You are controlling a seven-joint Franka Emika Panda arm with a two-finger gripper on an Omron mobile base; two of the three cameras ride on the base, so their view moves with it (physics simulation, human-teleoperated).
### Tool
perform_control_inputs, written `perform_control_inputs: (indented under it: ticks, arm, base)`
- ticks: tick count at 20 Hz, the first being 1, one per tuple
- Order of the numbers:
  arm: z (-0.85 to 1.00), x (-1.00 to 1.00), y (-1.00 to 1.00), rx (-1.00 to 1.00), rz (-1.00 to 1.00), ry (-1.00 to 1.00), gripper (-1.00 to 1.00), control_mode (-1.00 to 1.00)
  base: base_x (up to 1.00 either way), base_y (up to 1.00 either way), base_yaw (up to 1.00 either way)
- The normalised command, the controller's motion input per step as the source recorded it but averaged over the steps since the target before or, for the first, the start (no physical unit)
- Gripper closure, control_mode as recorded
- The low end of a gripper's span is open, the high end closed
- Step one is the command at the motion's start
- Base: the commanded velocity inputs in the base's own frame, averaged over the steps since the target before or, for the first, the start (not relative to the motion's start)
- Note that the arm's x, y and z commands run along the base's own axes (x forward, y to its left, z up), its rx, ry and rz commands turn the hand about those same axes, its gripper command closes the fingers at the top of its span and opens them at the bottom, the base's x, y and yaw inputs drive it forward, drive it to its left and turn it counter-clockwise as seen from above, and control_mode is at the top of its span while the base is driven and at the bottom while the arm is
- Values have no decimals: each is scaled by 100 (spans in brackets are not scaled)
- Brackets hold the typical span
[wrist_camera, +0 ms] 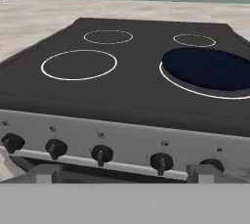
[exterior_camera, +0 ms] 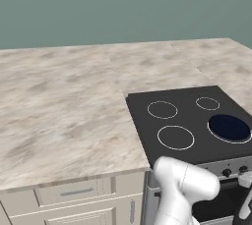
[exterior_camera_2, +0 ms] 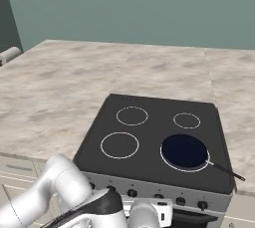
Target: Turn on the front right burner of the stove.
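A white robot arm holds its hand [exterior_camera_2: 149, 212] low in front of the stove [exterior_camera: 194, 121], level with the grey front panel, where a row of small black knobs [wrist_camera: 102, 153] runs left to right just ahead of it. The rightmost knob [wrist_camera: 211, 163] sits ahead and to the hand's right, probably the one governing the front right burner [exterior_camera_2: 184, 152], where a dark pan [exterior_camera_2: 185, 151] already rests, its thin handle pointing right. The fingers are spread wide; nothing appears to be held. The stove sits in a marbled countertop [exterior_camera: 64, 101] against a green wall [exterior_camera_2: 124, 13].
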Motion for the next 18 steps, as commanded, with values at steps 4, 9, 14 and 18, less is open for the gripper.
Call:
perform_control_inputs:
  ticks: [4,9,14,18]
  arm:
    - [-61,0,-7,-7,0,-38,-100,-100]
    - [-26,0,-2,0,0,-31,-100,-100]
    - [-3,8,-4,6,0,-15,-100,-100]
    - [-12,10,-14,4,0,-8,-100,-100]
  base:
    - [0,0,0]
    - [0,0,0]
    - [0,0,0]
    - [0,0,0]
